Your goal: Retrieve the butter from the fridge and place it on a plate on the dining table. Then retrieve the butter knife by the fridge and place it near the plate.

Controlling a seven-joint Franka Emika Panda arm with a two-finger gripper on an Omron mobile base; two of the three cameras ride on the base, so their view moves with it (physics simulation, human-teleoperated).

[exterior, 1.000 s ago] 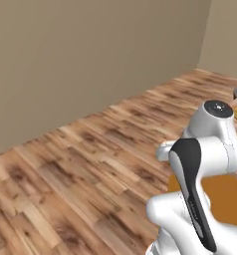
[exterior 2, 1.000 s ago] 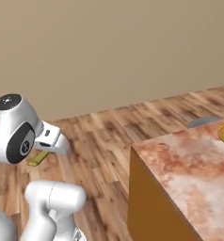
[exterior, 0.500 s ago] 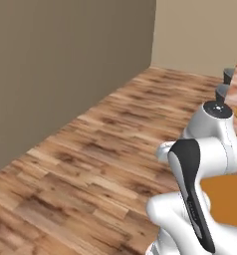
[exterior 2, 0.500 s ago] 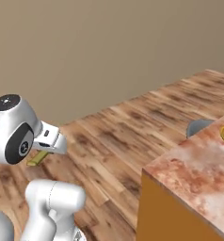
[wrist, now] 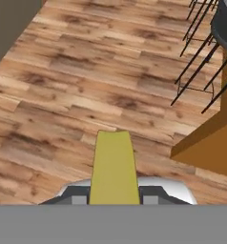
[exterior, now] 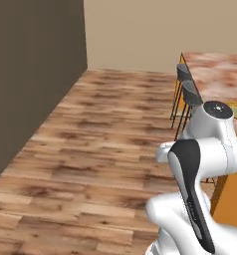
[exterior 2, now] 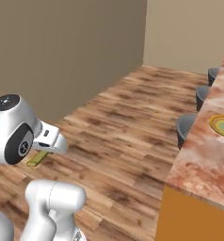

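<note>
**As the base swings round, the butter closes on the table**

While the arm holds its pose, the whole picture slides in both base views, so it's the base that is turning and driving, not the things moving. A second ago the dining table (exterior 2: 198,164) showed as a broad corner slab. Now its long edge runs up the right base view, with a row of dark stools (exterior 2: 187,128) tucked along the near side of it. The plate (exterior 2: 223,126) sits on that table top, back from the edge by the stools, and it is clear of anything.

The gripper (wrist: 114,196) hasn't budged on its load. The fingers stand narrowly apart, clamped on the near end of the butter (wrist: 114,164), exactly as before. So the fetch from the fridge looks done and this is the carry leg, with the drop on the plate yet to come.

The butter hangs over bare wooden floor (wrist: 63,95), well short of the table and lower than its top. It is a slim yellow bar whose long axis runs straight out along the hand's own line. From the right base view its free end (exterior 2: 36,159) pokes out and downward, away from the table. My read is that the arm must lift and swing toward the table before any release.
</note>
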